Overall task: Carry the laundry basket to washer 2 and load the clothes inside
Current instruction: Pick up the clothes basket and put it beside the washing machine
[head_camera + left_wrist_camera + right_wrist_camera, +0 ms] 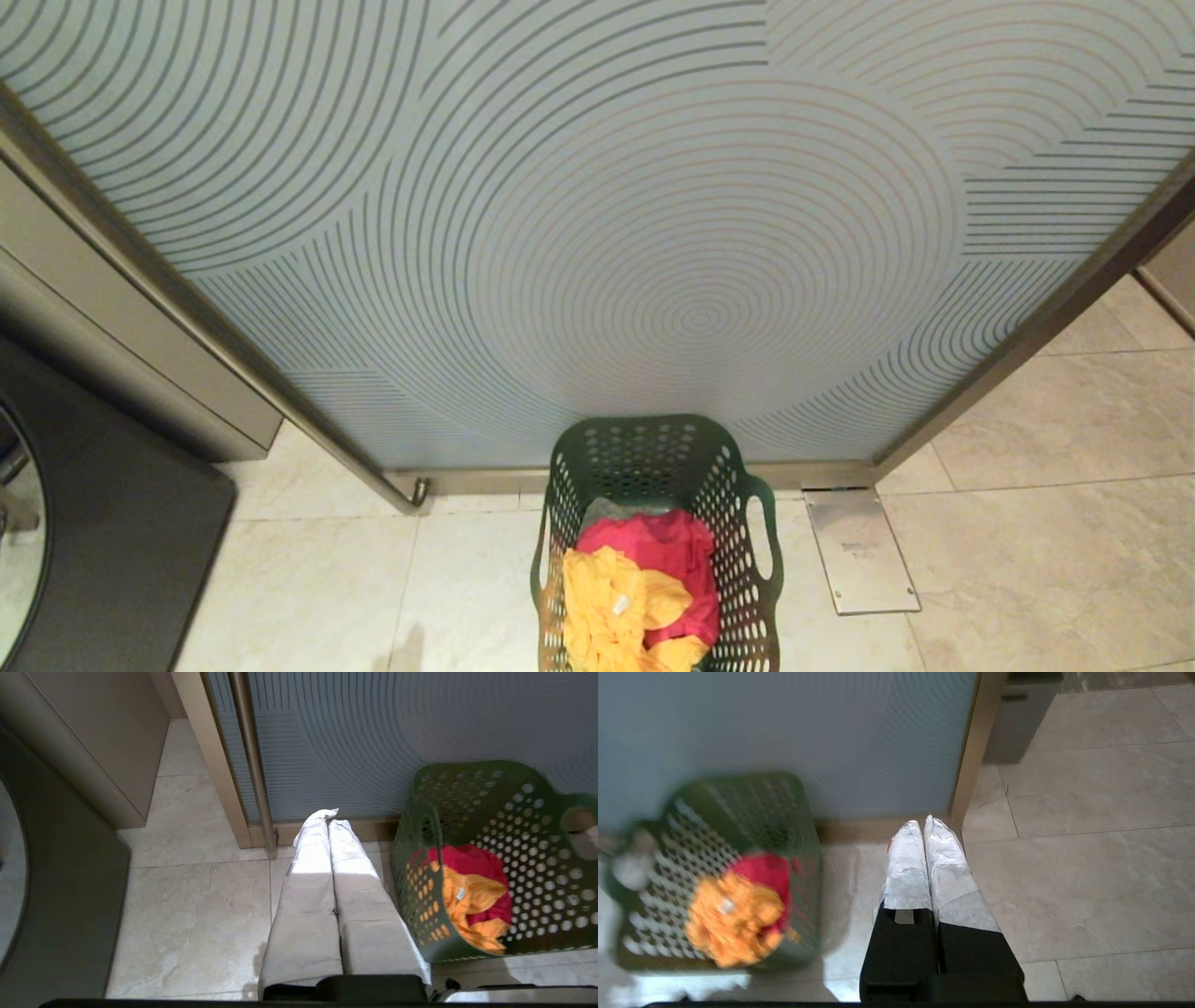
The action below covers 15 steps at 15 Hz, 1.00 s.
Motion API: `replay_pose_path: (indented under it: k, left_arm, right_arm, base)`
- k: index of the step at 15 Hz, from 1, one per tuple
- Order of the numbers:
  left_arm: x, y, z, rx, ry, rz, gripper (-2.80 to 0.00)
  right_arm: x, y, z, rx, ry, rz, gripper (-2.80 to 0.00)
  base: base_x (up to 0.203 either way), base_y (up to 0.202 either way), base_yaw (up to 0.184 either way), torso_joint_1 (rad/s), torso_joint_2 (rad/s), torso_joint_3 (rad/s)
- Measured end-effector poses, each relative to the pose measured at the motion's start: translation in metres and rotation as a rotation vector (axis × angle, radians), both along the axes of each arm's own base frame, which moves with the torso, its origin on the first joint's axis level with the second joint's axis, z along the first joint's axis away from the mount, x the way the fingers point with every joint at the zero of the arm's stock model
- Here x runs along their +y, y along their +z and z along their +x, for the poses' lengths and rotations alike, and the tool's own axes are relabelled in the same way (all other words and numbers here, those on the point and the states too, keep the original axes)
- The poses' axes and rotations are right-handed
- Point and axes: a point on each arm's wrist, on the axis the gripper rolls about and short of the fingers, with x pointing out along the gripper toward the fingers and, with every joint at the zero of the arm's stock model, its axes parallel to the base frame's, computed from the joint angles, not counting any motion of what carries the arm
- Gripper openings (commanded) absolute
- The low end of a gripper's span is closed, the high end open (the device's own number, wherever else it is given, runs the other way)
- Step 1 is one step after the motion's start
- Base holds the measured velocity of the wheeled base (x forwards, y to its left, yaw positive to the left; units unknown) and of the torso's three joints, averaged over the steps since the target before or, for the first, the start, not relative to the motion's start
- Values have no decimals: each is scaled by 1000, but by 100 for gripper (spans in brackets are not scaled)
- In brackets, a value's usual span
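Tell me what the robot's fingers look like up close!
Each gripper has two long, tapering fingers. The left gripper has fingers wrapped in whitish, crinkly covering down to a black base. The right gripper has the same white wrap on its tips, with black lower halves.

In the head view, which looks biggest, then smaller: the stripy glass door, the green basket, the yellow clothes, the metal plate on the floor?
1. Glass door
2. Laundry basket
3. Yellow garment and floor plate look about alike; the garment is cut off by the picture's edge.

Frosted door (597,233) (ringed pattern), perhaps glass.
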Motion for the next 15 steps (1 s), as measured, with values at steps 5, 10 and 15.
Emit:
replay_pose_path:
  k: [5, 10, 15]
  left_arm:
    - [-3, 69, 46, 367, -127, 8, -280]
    - [-18, 73, 136, 707, -315, 32, 0]
    - [-63, 71, 200, 882, -383, 49, 0]
  right_arm:
    - [1, 66, 40, 358, 28, 125, -280]
    - [5, 76, 135, 576, 101, 225, 0]
    - [10, 66, 206, 708, 149, 314, 0]
  base:
    - [0, 0, 0, 0, 0, 0]
    - [0, 0, 0, 0, 0, 0]
    - [0, 0, 0, 0, 0, 0]
